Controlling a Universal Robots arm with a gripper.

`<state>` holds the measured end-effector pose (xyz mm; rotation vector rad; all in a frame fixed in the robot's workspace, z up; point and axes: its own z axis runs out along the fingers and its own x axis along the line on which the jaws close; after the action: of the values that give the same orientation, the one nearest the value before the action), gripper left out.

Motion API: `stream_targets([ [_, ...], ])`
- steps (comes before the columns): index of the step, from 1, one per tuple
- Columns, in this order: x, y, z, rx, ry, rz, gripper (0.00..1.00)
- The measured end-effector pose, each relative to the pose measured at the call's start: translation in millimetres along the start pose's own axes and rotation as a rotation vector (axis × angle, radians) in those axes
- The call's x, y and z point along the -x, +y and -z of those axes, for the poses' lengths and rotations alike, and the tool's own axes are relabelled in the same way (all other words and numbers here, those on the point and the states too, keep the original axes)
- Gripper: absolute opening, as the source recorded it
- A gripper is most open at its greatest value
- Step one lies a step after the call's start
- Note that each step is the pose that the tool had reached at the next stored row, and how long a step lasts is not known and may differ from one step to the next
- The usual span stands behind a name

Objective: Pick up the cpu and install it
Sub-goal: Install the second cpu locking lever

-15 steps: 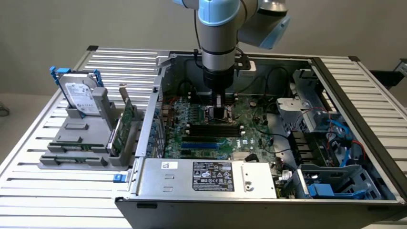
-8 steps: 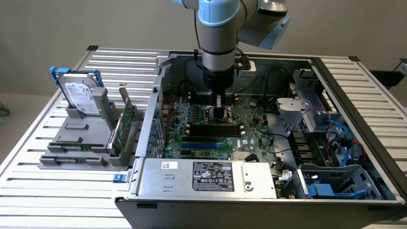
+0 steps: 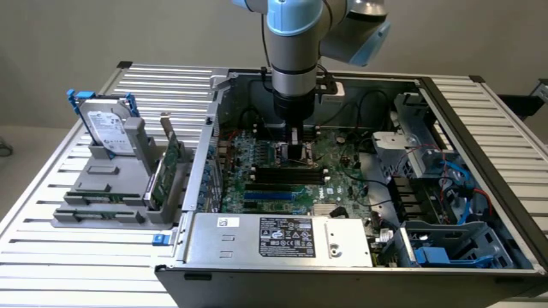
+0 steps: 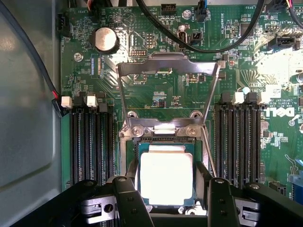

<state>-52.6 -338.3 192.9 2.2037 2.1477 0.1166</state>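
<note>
Inside the open computer case (image 3: 479, 122): the arm (image 3: 296, 58) reaches straight down from the upper middle of the exterior view, and the pincer (image 3: 296, 144) is low over the green motherboard (image 3: 342, 183).
Pincer: in the wrist view the pincer (image 4: 173, 187) straddles the cpu (image 4: 166, 177), with black parts close on both sides. Can't tell whether it grips the chip or stands free of it.
Cpu: pale silvery square top facing up, lying flat. It sits within the metal socket frame (image 4: 163, 128) and lines up square with it. Can't tell if it is fully seated or just above.
Socket cover: the hinged metal plate (image 4: 170, 66) is swung up and open, clear of the cpu, with thin lever wires running along both sides.
Memory slots: one black bank (image 4: 90, 142) on one side of the socket and another bank (image 4: 241, 142) on the other side.
Board extras: a round coin battery (image 4: 105, 39) lies beyond the open plate, and black cables (image 4: 213, 47) loop across the far edge of the board.
Power supply: a grey box with a black label (image 3: 287, 237), bottom centre of the exterior view.
Exterior view's left: a hard drive (image 3: 110, 128) stands upright in a grey holder (image 3: 102, 192) on the slatted metal surface (image 3: 51, 256), well apart from the pincer.
</note>
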Motion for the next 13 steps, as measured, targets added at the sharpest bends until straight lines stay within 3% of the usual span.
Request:
stream_targets([
  [13, 0.0, 0.2, -0.2, 0.0001, 0.0006, 0.004, 0.55],
])
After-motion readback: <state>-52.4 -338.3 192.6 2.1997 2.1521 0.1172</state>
